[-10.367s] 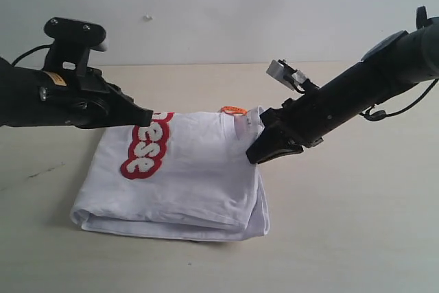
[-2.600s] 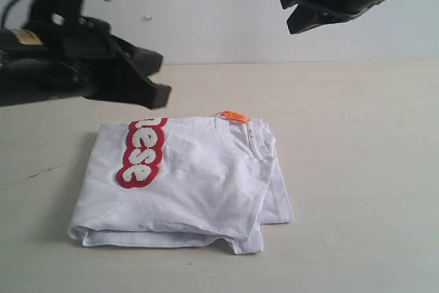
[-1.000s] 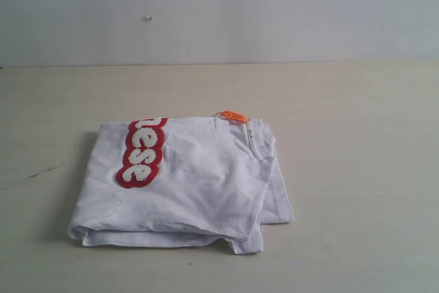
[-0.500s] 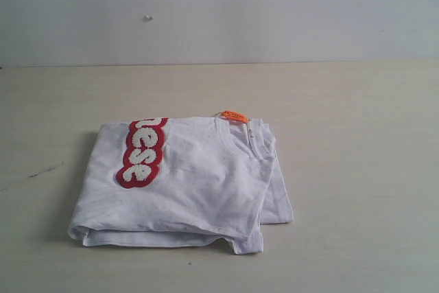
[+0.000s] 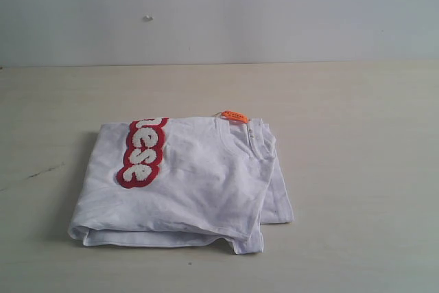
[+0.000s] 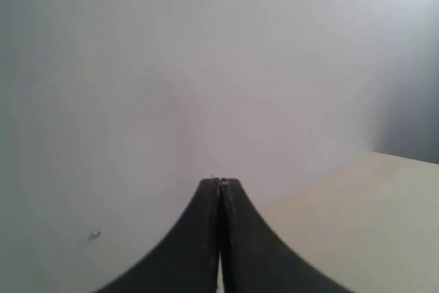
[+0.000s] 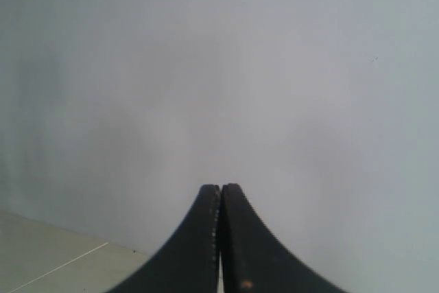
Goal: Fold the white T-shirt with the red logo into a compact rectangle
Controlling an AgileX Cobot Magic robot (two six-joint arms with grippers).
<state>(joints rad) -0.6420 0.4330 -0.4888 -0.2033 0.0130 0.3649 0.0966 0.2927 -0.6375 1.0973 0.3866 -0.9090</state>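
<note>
Pale grey wall [image 5: 274,12] on the far side, tan bench [image 5: 357,135] below it.

Left end effector [image 6: 219,182]: pressed together tip to tip, nothing between, aimed at bare wall with a corner of bench off to one side. Right end effector [image 7: 220,186]: likewise together and empty, facing wall. Neither visible in exterior view, and no cloth in either wrist view, so judged well apart from the work.

Outward to the work: white T-shirt [image 5: 199,176] lying flat on bench, left of centre. Folded into a thick, roughly rectangular stack. Red logo [image 5: 142,152] on top layer at left, running near to far, only part of the lettering showing, cut off at the far fold. Orange tag [image 5: 234,116] at collar on far edge. Lower layer [image 5: 278,204] poking out past the top layer on the right side. Near right corner ragged. Several layers visible along near edge.

Step in hand, judged: folding apparently complete, arms clear of the stack, task at or close to its end.

Next move, if any, judged: tidying only. Would call for opening one end effector, coming down at the right edge, pinching the protruding lower layer and tucking it flush with the top layer. Keep the pull short and low to avoid dragging the whole stack or lifting the top fold. Otherwise leave as is.
</note>
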